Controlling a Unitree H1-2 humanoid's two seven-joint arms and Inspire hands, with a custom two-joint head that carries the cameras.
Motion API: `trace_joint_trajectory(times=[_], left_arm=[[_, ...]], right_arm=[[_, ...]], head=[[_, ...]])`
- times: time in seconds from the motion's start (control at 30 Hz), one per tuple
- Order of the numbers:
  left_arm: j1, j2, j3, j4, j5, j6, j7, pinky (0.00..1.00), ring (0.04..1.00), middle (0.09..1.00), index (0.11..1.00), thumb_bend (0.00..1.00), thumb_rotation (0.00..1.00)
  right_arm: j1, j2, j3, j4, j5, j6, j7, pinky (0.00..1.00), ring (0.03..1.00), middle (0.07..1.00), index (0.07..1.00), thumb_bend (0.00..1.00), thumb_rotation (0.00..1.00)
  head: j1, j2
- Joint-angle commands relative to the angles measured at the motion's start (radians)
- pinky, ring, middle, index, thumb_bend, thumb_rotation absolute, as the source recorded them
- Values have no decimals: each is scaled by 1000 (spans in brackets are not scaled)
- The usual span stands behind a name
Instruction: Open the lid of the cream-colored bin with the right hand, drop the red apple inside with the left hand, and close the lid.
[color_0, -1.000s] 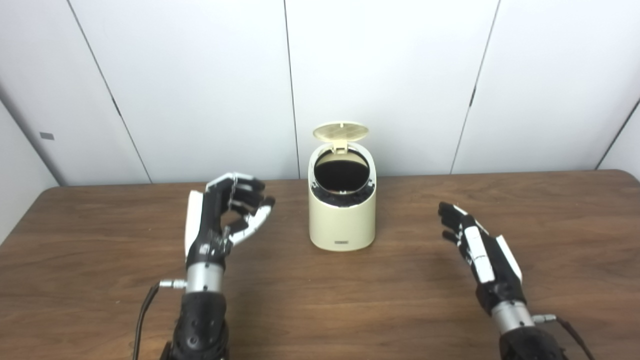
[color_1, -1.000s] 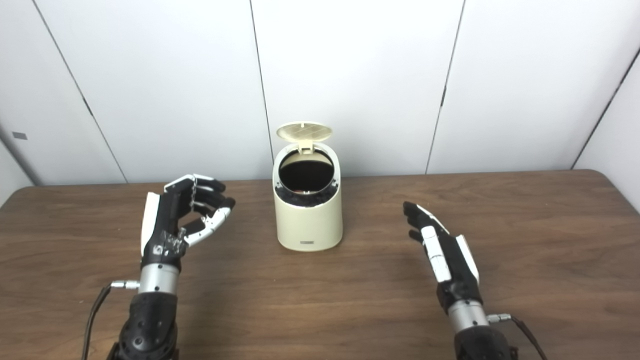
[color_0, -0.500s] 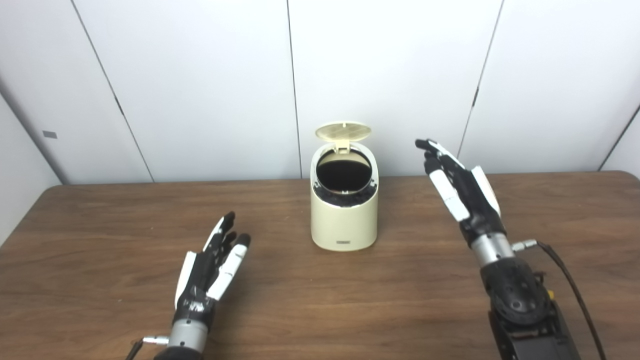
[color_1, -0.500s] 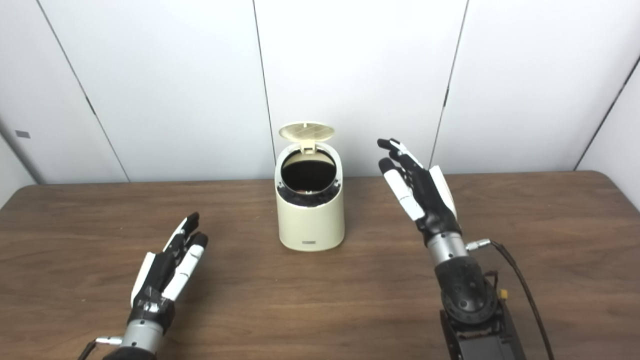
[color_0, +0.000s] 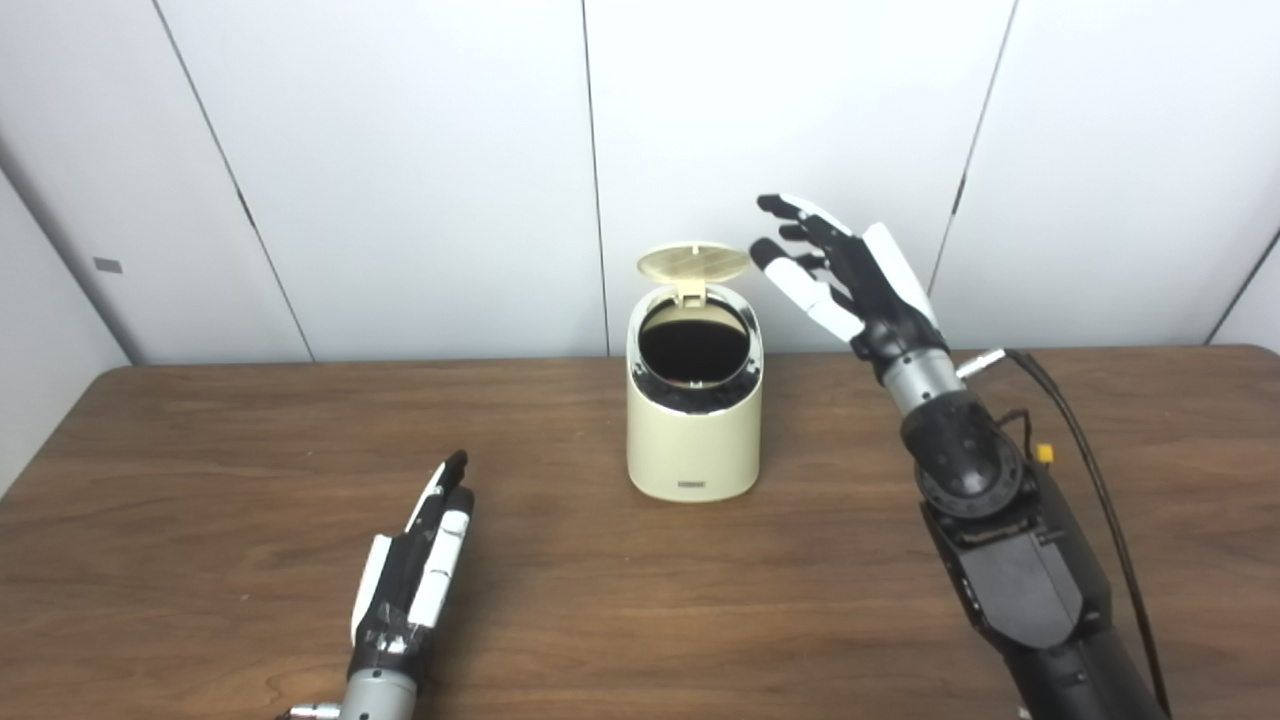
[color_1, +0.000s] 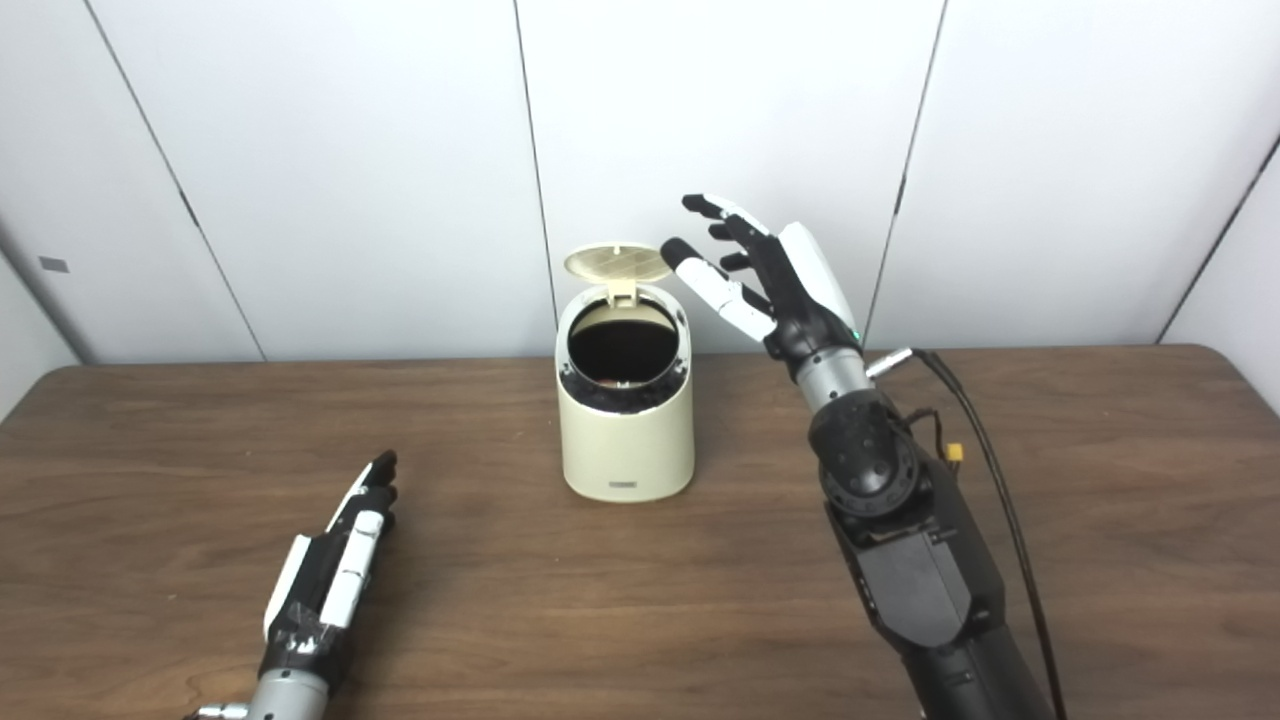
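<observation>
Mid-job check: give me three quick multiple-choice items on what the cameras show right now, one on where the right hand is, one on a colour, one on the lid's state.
1. Where is the right hand?
A. Flat on the table
B. Raised beside the lid, to its right
C. Inside the bin

2. What colour is the bin?
A. Cream
B. Blue
C. Black

3. What state is the lid in?
A. Shut
B. Lying on the table
C. Flipped up, open

Answers:
1 B: the open fingers hover at lid height, just right of it.
2 A: the body and lid are cream, with a dark opening.
3 C: the lid stands up at the back rim, opening exposed.
</observation>
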Motion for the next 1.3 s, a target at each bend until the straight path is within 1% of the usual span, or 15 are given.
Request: trace_joint_trajectory(times=[0.0,0.03,0.1,0.17,0.2,0.3,0.53,0.6,0.67,0.87,0.97,1.1,1.27], left_arm=[[-1,-3,-2,6,-16,-16,-6,1000,1000,1000,1000,580,881],[-2,-5,-2,8,-18,-18,-6,1000,1000,1000,1000,585,873],[-3,-9,-3,11,-27,-26,-9,1000,1000,1000,1000,585,867],[-5,-11,-6,13,-28,-29,-10,1000,1000,1000,998,577,858],[-5,-11,-10,14,-25,-28,-9,1000,1000,1000,995,577,866],[-7,-10,-18,15,-16,-28,-7,1000,1000,1000,991,578,875],[-14,-24,-22,12,-22,-17,-1,999,999,1000,981,574,859],[-16,-25,-24,13,-20,-20,-2,999,997,1000,980,568,873],[-18,-26,-25,14,-22,-20,-2,1000,999,1000,982,566,867],[-20,-33,-27,11,-19,6,6,1000,1000,1000,983,587,850],[-20,-34,-29,7,-17,13,7,1000,1000,1000,981,592,840],[-20,-35,-31,2,-19,17,7,1000,1000,1000,987,596,841],[-21,-31,-35,-3,-14,26,7,1000,1000,1000,989,601,821]], right_arm=[[-64,-27,12,-1,-31,-12,8,819,907,903,859,487,957],[-70,-30,17,5,-39,-15,13,854,932,915,862,481,957],[-82,-37,26,15,-46,-19,27,880,952,931,862,478,951],[-89,-40,33,21,-48,-22,41,881,965,951,859,484,937],[-91,-42,37,24,-49,-27,48,865,962,956,855,492,933],[-98,-47,49,31,-58,-47,59,849,962,959,831,500,911],[-97,-59,81,20,-112,-66,60,881,988,957,753,507,918],[-93,-66,91,11,-134,-68,61,888,997,960,740,509,952],[-88,-71,96,2,-148,-65,63,887,1000,959,729,518,965],[-65,-86,94,-37,-174,-54,85,893,1000,960,727,528,959],[-50,-104,97,-74,-195,-45,114,904,1000,965,735,519,954],[-32,-128,100,-123,-222,-35,154,889,1000,968,750,528,981],[-6,-154,93,-169,-222,-51,178,878,1000,958,741,531,966]], head=[[-1,1],[-1,1],[-2,1],[-4,1],[-5,2],[-5,4],[-3,9],[-5,9],[-6,11],[-1,15],[1,20],[-1,26],[0,30]])
